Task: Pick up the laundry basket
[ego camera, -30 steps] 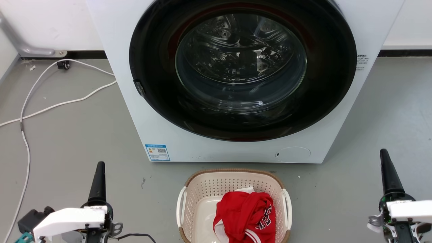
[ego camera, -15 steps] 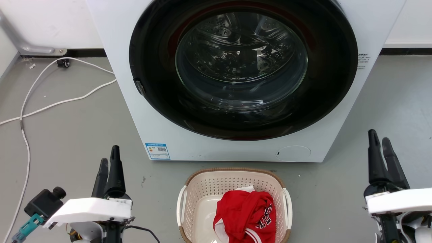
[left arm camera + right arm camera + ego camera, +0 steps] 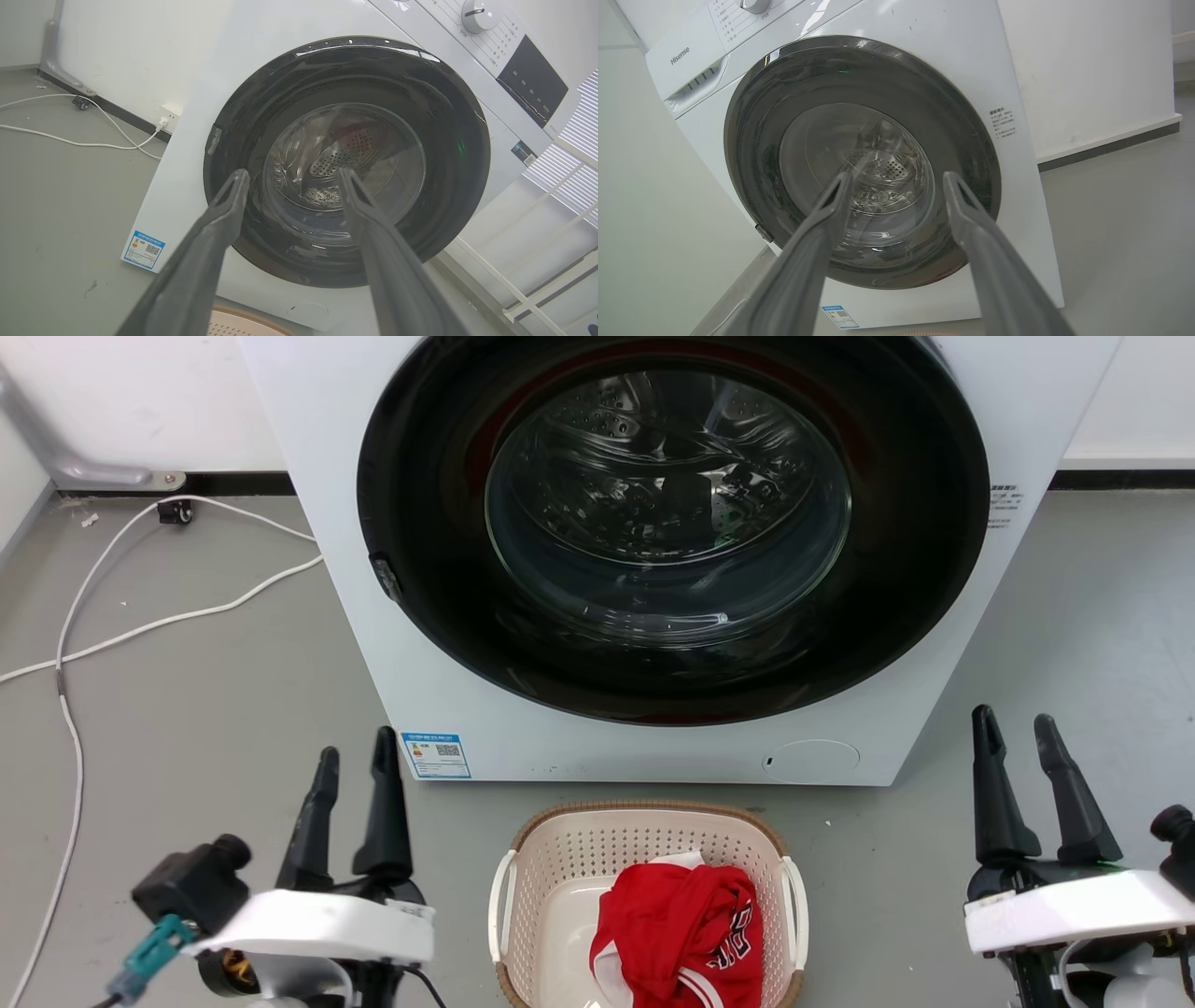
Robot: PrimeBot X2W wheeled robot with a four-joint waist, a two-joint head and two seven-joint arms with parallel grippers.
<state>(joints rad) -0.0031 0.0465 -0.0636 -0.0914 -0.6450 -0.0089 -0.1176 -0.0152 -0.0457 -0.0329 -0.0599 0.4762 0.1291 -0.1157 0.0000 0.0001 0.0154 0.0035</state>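
Observation:
The laundry basket, cream with perforated walls, a brown woven-look rim and white side handles, stands on the floor just in front of the washer. A red garment lies bunched inside it. My left gripper hovers to the basket's left, open and holding nothing, fingers pointing at the washer. On the basket's right, my right gripper is likewise open and empty. In the left wrist view the left gripper frames the washer door, with the basket's rim at the bottom edge. The right gripper also faces the door.
A white front-loading washer with a closed dark round door fills the space behind the basket. White cables trail over the grey floor at the left. Open floor lies on both sides of the basket.
Both grippers have rolled so that their two fingers now show spread apart. The left has shifted right and the right has shifted left, both closer to the basket. The basket has not moved.

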